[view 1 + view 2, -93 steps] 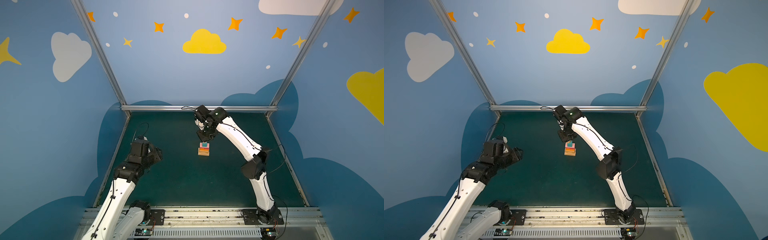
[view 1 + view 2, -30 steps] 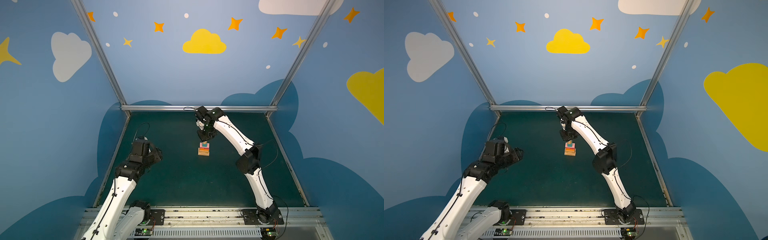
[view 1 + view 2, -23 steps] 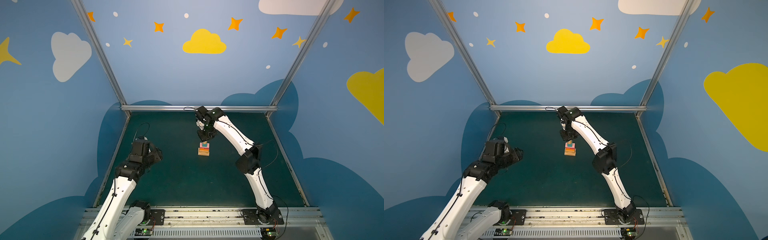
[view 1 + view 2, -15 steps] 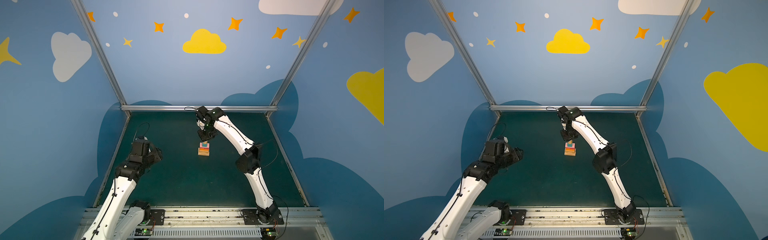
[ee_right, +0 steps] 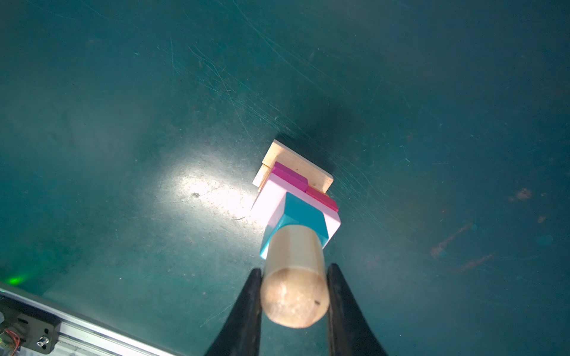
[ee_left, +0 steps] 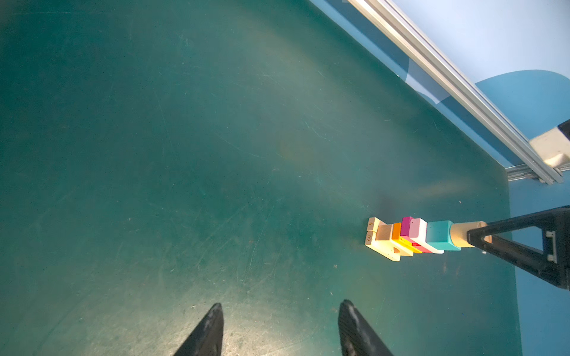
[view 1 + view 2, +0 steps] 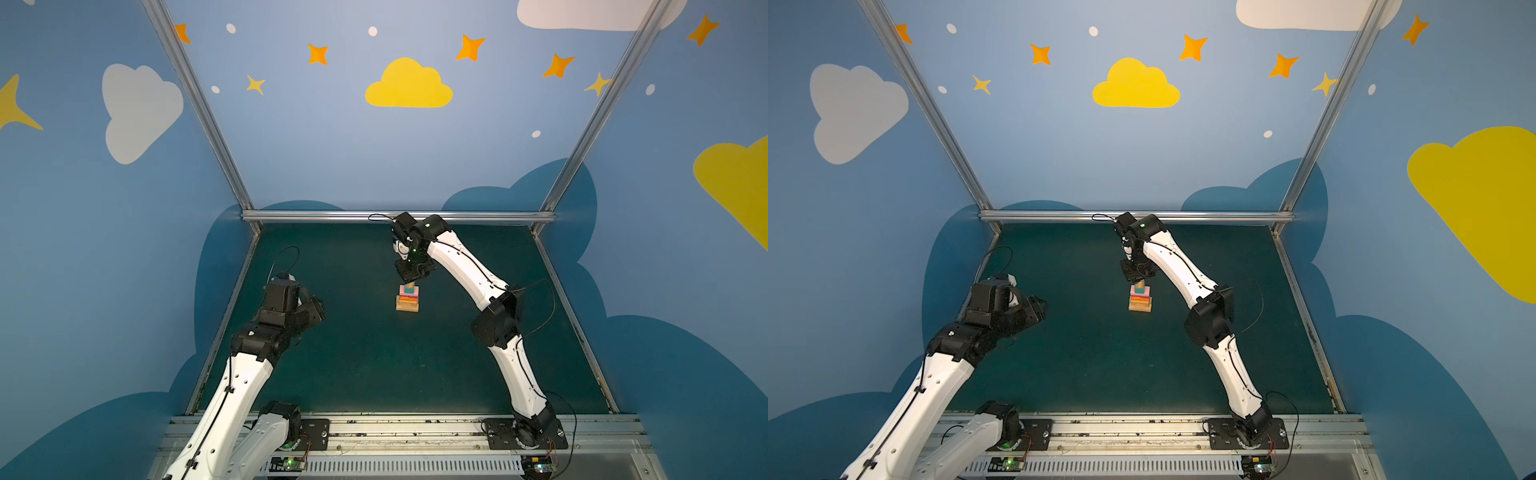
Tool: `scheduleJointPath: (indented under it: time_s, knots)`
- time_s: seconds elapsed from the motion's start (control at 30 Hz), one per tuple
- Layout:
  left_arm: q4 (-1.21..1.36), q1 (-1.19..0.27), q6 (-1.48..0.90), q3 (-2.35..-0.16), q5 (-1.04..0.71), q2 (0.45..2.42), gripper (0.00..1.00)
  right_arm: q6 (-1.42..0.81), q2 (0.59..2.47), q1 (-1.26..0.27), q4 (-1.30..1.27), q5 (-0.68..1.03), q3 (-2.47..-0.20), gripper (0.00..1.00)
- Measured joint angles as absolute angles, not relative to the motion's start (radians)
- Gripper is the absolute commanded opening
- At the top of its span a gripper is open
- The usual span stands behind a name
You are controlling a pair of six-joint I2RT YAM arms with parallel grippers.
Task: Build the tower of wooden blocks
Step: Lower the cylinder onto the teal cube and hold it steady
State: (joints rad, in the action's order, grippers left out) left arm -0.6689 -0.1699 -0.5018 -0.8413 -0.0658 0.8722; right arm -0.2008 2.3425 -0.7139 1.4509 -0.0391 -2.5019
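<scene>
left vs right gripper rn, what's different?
Grip: the right gripper is shut on the tan cylinder. The left gripper is open, with nothing between its fingers.
Place: the right gripper is at the top of the tower, pointing down onto it. The left gripper hangs well apart from it, over bare mat.
Shared: both have black, tapered fingers.
</scene>
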Motion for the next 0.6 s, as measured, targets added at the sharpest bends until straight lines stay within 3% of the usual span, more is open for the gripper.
scheduleJointPath:
  time_s: [0.6]
  knots:
    - [-0.669, -0.168, -0.502, -0.841, -0.066, 0.867, 0.59, -0.202, 2.343, -0.710, 1.451, -0.036, -2.502, 0.10]
